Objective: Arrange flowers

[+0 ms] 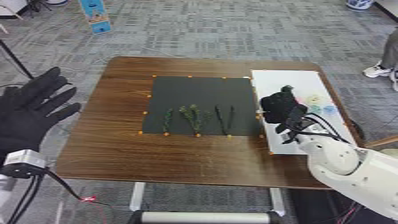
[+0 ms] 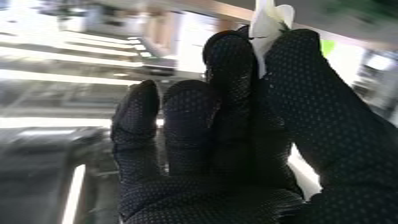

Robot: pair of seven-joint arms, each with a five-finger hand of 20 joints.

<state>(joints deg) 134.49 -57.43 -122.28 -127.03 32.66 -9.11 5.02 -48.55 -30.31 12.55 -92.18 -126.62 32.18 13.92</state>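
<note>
Your floor: grey patterned carpet [image 1: 213,25] around a brown wooden table [image 1: 102,160]. Past it you have a blue banner [image 1: 95,15] far left, blue-and-white pot [image 1: 360,4] far right.

I have room over the brown table [image 1: 178,162] at lower centre; sprigs [image 1: 195,119] mid-frame and pale flowers [image 1: 330,109] at right obstruct low passes.

It looks like a robotics lab in an office-type room: grey patterned carpet [image 1: 222,30] surrounds the wooden table [image 1: 169,162], orange marks edge the dark mat [image 1: 195,90] on it, and a white robot arm [image 1: 351,172] extends over its right side.
</note>
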